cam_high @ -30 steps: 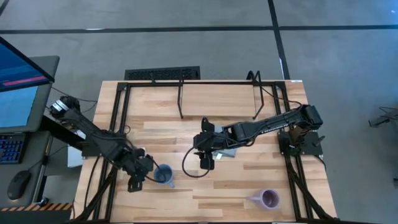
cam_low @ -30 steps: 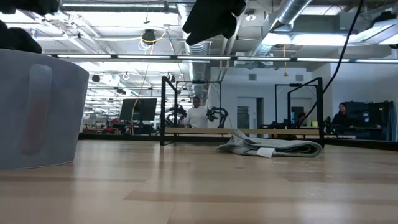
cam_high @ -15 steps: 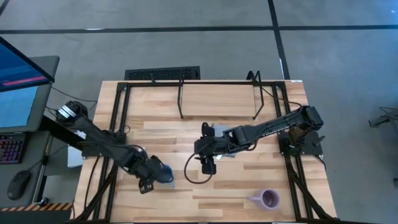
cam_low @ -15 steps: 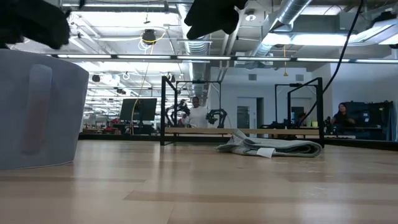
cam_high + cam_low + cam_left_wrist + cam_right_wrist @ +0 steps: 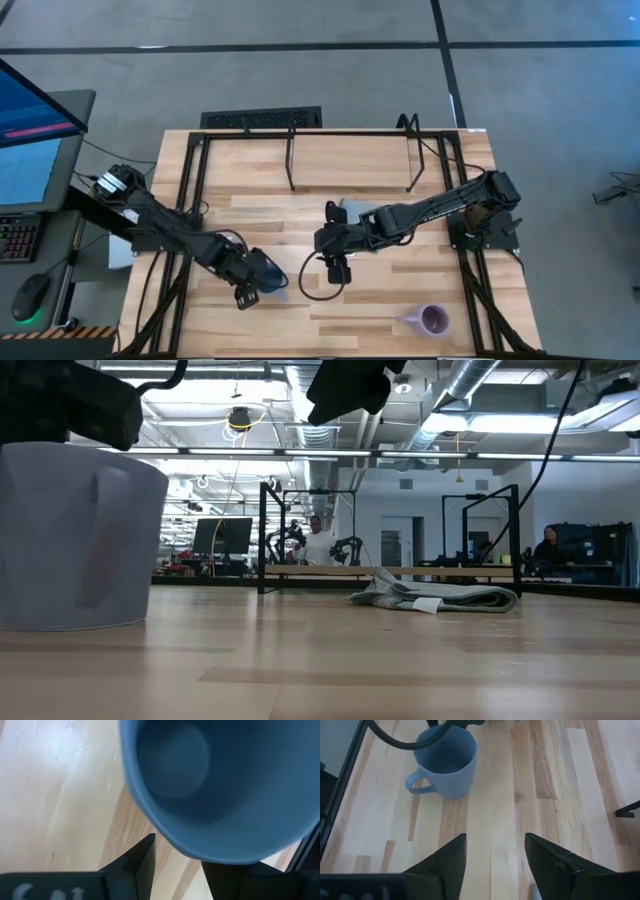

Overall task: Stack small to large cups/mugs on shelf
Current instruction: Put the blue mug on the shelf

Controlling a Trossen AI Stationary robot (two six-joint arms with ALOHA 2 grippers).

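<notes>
I see the desk with the empty shelf at its far edge. The blue mug stands near the front; my left jaws hang spread over it. My right jaws hover spread mid-desk. The purple mug stands front right.

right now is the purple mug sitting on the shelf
No, in the high view the purple mug stands on the table's near right part, far from the shelf at the back edge.
</notes>
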